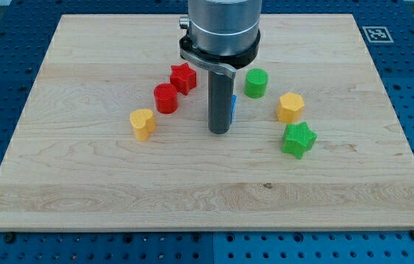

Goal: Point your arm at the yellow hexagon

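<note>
Wooden desk [119,191]: pale planks carrying all our blocks.
Yellow hexagon [290,107]: right of centre, resting flat, just far of the green star [298,139] and near-right of the green cylinder [256,83].
Our tip [219,132]: planted mid-desk, well apart from the hexagon, which lies to its right.
Hand: we have none, only a bare rod holding nothing.
Blue block [233,107]: mostly hidden behind the rod, shape unclear.
Left group: red star [183,77], red cylinder [165,97], yellow heart [142,123].
Handling: we judge the hexagon light, stiff and ready to slide on smooth wood; nothing to grip, so we would approach its left face gently and stop short.
</note>
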